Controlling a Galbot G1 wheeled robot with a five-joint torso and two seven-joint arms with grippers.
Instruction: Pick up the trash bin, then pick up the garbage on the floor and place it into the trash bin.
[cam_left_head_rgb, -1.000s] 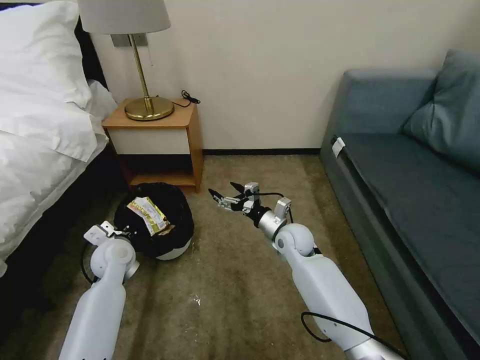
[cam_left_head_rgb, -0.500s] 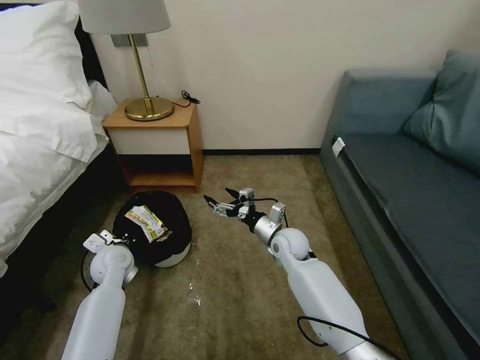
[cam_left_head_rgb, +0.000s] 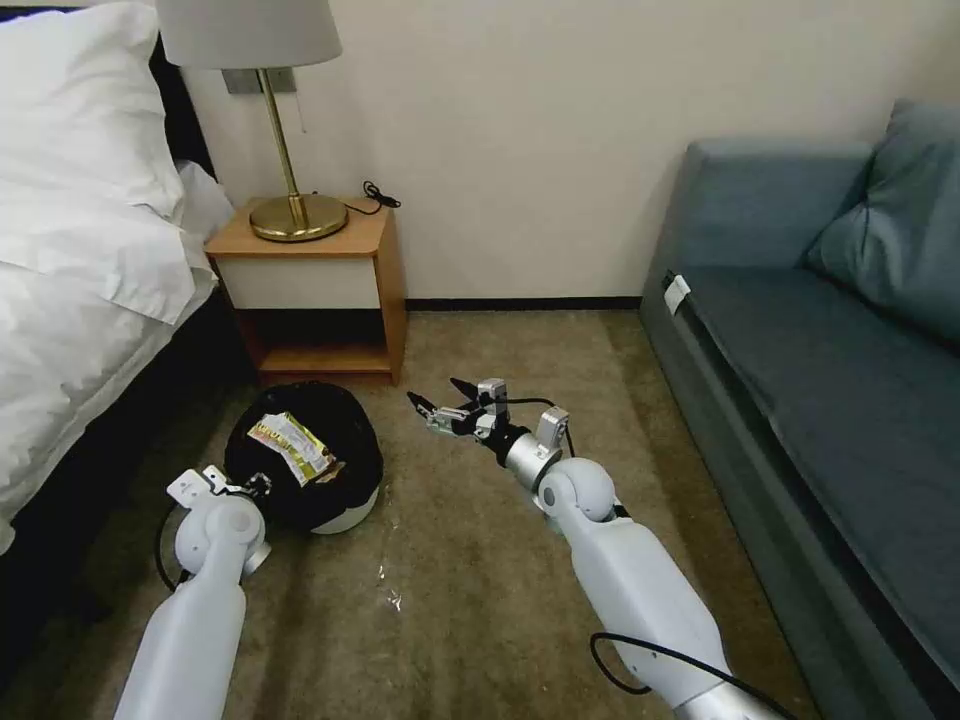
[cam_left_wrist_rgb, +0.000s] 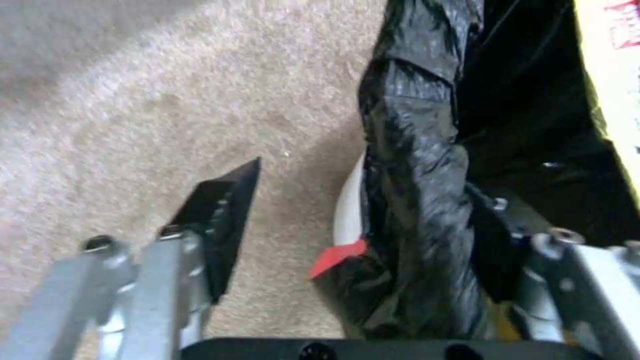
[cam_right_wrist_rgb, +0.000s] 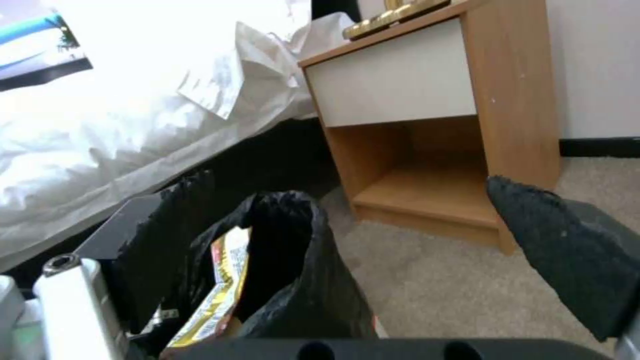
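Over the last second your trash bin has dropped and tipped back toward upright in front of the nightstand; it now sits on the carpet, and the left gripper has come down with it. Your left gripper straddles the bin's rim, one finger out over carpet, the other inside the black liner, spread apart rather than pinching (looks like a let-go, though I only judge that). Your right gripper hovers spread wide and empty, just sofa-side of the bin. Inside the bin: a yellow-green snack wrapper on top, a brown scrap peeking beneath. Shiny clear plastic scraps still lie on the carpet beside the bin, so the task reads unfinished.
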